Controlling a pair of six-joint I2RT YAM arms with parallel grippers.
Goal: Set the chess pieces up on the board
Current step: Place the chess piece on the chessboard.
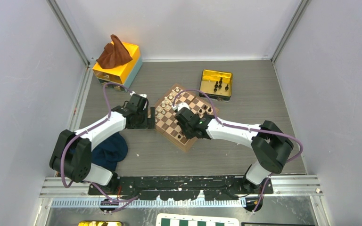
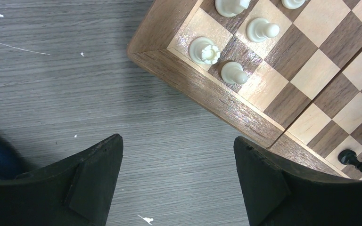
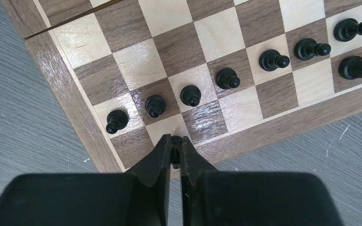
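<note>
Clamping a black piece (image 3: 175, 163) over the board's (image 3: 283, 123) back row, the right tool (image 3: 175, 151) hovers behind standing pawns (image 3: 190, 94); more pieces wait in the gold tray (image 1: 206, 75). The left tool (image 2: 177, 141) hangs apart over the desk (image 2: 52, 84).

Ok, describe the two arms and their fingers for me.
The left arm and right arm have white link shells with chunky black joints. A purple cable loops along each. The fingers are matte black wedges tapering to blunt tips.
</note>
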